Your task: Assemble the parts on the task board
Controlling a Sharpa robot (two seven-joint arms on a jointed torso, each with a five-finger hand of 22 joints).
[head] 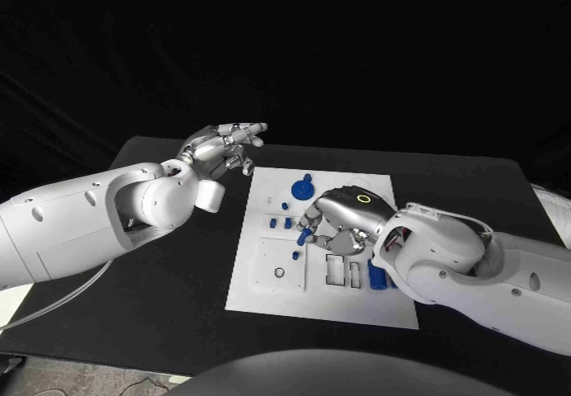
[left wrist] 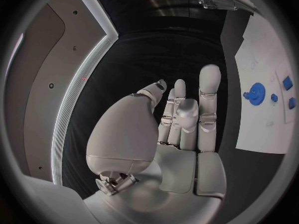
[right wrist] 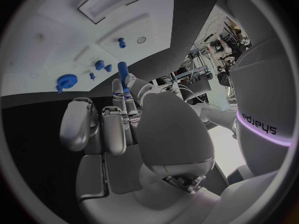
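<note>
Head view had the white task board (head: 268, 285) lying in the middle of the black table (head: 155, 322), and both arms were over it or close by. The right hand (head: 337, 221) hung well above the board's centre, its fingers pinching a small blue peg (head: 304, 237) whose lower end pointed down at the plate. From the right wrist camera I could see that same peg (right wrist: 122, 69) standing up between the fingertips (right wrist: 127, 87), with the board beyond it.

The left hand (head: 224, 147) floated above the table just off the board's far left corner, fingers loosely spread and holding nothing; the left wrist camera showed the palm (left wrist: 181, 134) bare and all but one of the fingers nearly straight.

On the board, a blue gear (head: 302, 190) sat near the far edge, with a few small blue pieces (head: 280, 222) just on the near side of it. Rectangular slots (head: 342, 271) were cut into the plate nearer the robot, and another blue part (head: 377, 276) stood by them, against the right arm.
</note>
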